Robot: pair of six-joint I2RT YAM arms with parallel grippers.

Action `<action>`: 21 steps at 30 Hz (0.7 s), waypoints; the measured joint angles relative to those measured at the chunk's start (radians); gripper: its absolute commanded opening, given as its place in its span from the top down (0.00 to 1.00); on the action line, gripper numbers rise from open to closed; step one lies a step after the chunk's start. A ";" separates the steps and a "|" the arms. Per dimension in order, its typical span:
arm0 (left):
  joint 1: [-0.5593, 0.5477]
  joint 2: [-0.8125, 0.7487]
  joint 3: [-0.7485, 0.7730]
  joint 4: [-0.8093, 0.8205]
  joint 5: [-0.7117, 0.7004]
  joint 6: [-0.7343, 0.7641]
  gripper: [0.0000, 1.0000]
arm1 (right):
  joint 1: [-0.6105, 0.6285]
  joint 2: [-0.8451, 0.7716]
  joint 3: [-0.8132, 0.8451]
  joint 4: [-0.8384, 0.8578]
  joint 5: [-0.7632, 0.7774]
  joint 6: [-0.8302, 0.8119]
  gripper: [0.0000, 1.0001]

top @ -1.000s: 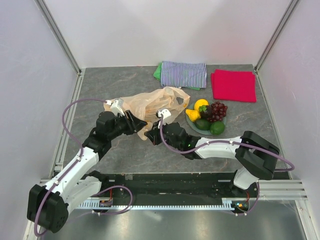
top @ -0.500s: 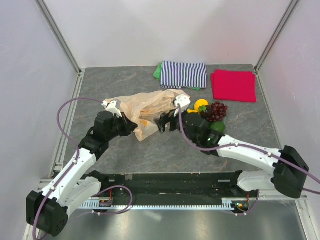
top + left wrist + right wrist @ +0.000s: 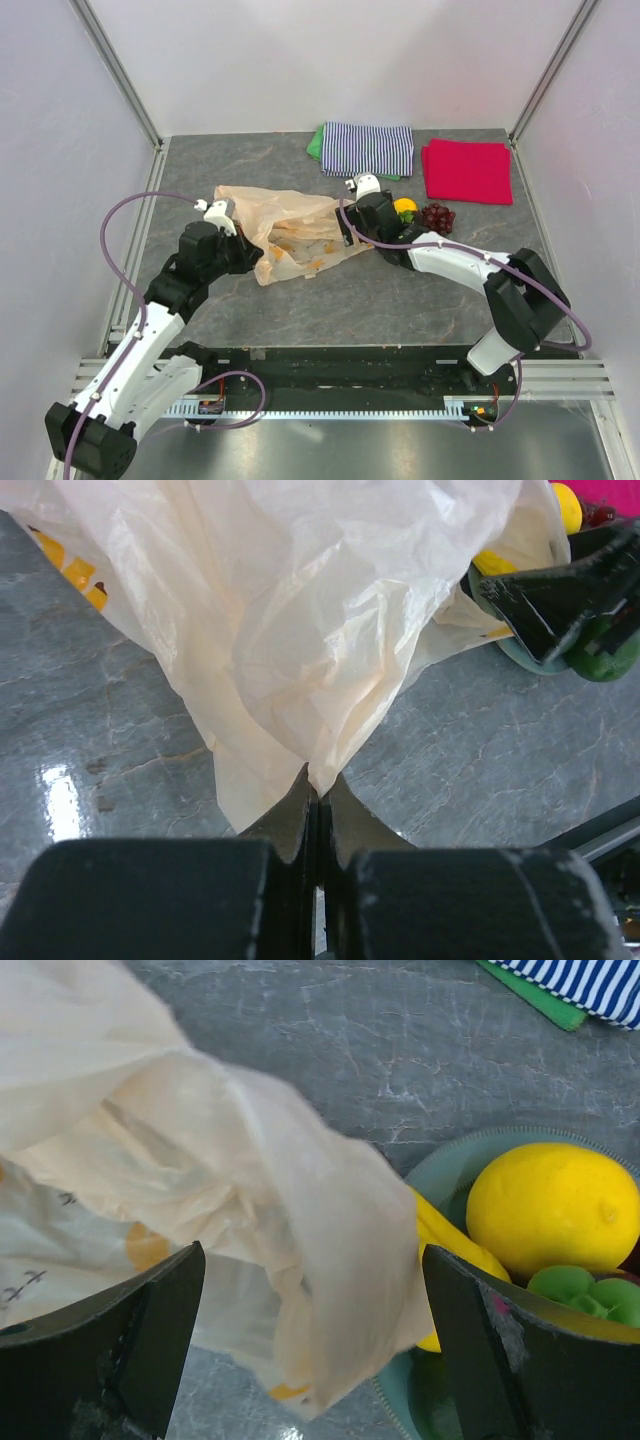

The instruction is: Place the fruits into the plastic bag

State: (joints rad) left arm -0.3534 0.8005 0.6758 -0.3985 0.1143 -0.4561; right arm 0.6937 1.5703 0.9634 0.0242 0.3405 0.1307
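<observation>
Currently: bag-opening step, and no fruit is loaded yet as far as I can see.

Anchor side: left gripper is clamped fully together on a fold of the plastic bag. The film fans out straight ahead of its tips, over the table.

Feed side: right gripper is spread as wide as it goes and has hold of nothing. A loose flap of the bag's edge hangs between its two fingers, not pinched.

The fruits sit just past that flap, ahead and to the right of the right hand, on the plate:
- lemon on top
- yellow pear-shaped one half tucked under the bag edge
- green piece close by the right finger; lime or leaf, can't tell

The top camera shows the grape bunch, on the far side of the right wrist. I can't tell from these views whether the bag mouth actually faces the plate.

Next move, my read: either right closes on that flap and lifts the mouth against left's pinch, or it goes over the flap to a fruit. The lemon is closest and clear on top. The approach needs to clear the film first, else the fingers close on plastic along with the fruit. Left should hold its pinch so the bag doesn't drag along.
</observation>
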 measured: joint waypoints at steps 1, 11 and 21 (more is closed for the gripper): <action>0.001 -0.010 0.006 -0.014 -0.007 0.006 0.98 | -0.005 0.019 0.016 -0.011 0.006 -0.001 0.02; 0.008 -0.048 0.053 -0.090 -0.081 0.063 0.98 | -0.026 0.065 0.120 -0.075 0.026 0.005 0.77; 0.012 0.065 0.169 -0.147 -0.029 0.157 0.99 | -0.026 -0.003 0.117 -0.157 -0.100 0.000 0.17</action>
State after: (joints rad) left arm -0.3412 0.8658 0.8444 -0.5457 0.0856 -0.2989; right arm 0.6674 1.5669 1.0805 -0.1329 0.2401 0.1307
